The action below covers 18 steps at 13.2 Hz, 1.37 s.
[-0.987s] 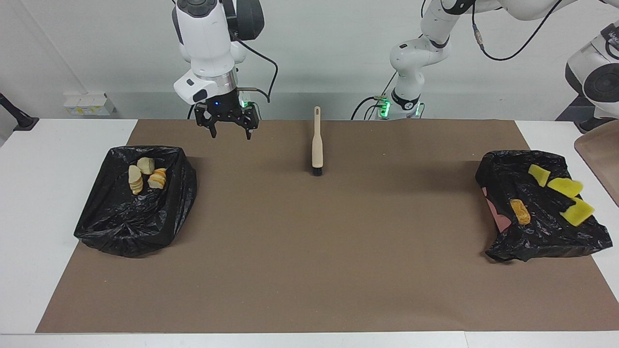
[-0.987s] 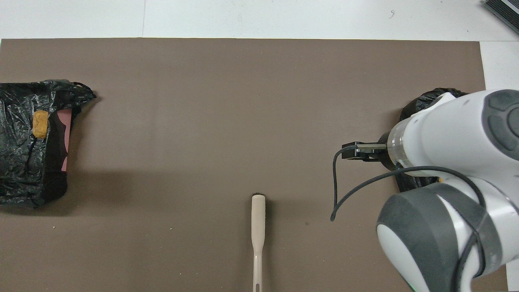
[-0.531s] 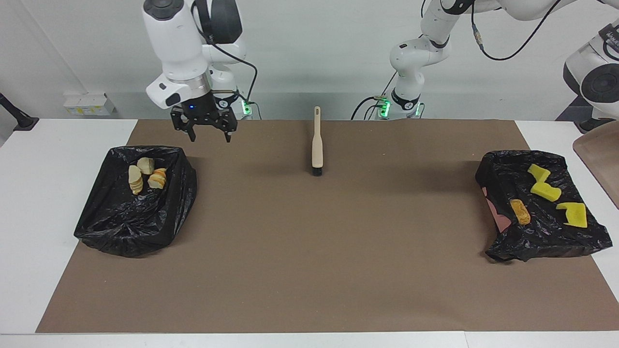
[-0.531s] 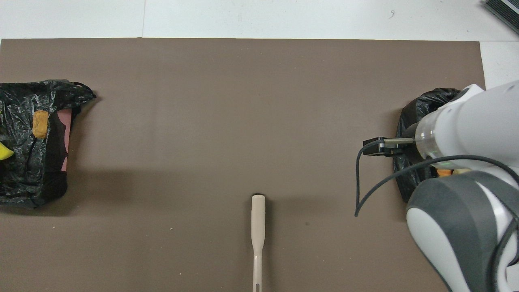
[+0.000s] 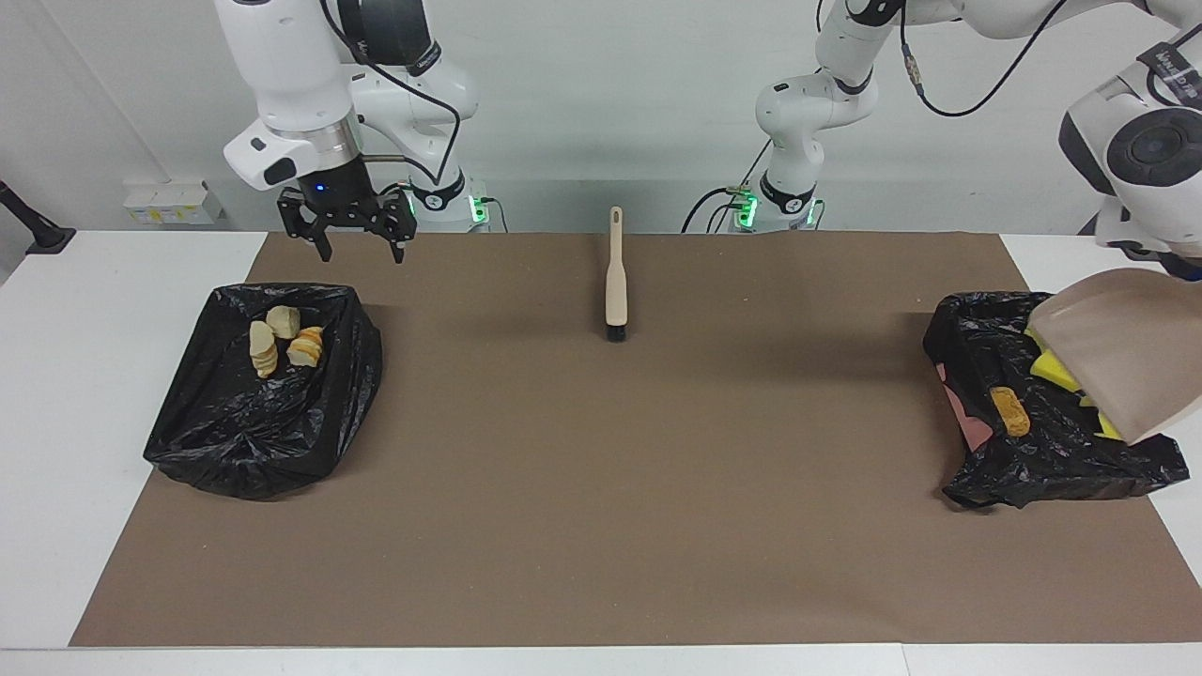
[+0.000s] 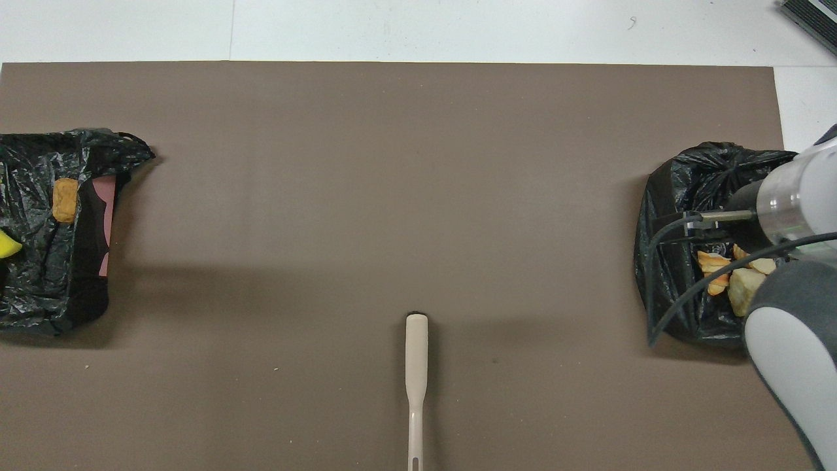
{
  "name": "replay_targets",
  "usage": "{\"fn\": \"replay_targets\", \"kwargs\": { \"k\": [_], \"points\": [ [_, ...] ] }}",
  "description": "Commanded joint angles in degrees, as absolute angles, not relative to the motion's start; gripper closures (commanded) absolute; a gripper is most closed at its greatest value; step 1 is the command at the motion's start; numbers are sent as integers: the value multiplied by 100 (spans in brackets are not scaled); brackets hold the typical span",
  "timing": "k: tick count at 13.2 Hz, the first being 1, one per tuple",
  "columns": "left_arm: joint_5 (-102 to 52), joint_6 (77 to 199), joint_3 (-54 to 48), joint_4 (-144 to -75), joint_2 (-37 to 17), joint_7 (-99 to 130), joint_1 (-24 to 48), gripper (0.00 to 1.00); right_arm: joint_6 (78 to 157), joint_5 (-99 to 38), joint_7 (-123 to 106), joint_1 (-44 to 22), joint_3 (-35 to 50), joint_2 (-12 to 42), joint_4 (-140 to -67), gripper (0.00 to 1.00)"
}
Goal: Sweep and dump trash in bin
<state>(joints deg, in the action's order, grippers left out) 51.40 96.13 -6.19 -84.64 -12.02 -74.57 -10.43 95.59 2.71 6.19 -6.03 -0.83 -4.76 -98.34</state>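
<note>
Trash lies in two black-bagged bins. The bin [image 5: 254, 441] at the right arm's end holds pale cream chunks [image 5: 266, 345] and an orange-striped chunk [image 5: 306, 347]. The bin [image 5: 1033, 460] at the left arm's end holds an orange-brown nugget [image 5: 1010, 411] and yellow foam pieces [image 5: 1056, 368]. A beige dustpan [image 5: 1122, 352] hangs tilted over this bin and covers part of the yellow pieces. Its handle and my left gripper are out of frame. My right gripper [image 5: 347, 239] hangs open and empty over the mat's edge by the robots, beside the first bin.
The beige brush [image 5: 615, 282] lies on the brown mat [image 5: 601, 488] midway between the bins, near the robots' edge, bristles pointing away from them. In the overhead view the right arm's wrist [image 6: 794, 199] covers part of the bin [image 6: 686, 190] with the cream chunks [image 6: 742, 288].
My right gripper has moved, still open, toward the right arm's end of the table. The dustpan has swung in over the other bin, where the yellow pieces have landed and settled.
</note>
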Motion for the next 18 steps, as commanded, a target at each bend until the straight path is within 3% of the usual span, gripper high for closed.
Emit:
{"fn": "replay_targets", "kwargs": {
  "k": [1,5,13,18],
  "points": [
    [4196,9151,-571,-8437,-1090,-6752,-766,100,9300,316,422,-370,-141,-457,-9633,0],
    [2974,8825,-580,-8604,-976,-5384,-283,100,9070,308,431,-150,-141,-721,-10020,0],
    [960,8991,-580,-8772,-1054,-866,1360,100,9334,271,431,246,166,-677,-9546,0],
    [319,10148,-580,-8736,-1775,2412,2591,100,9044,185,431,141,-139,-843,-9404,0]
  ]
}}
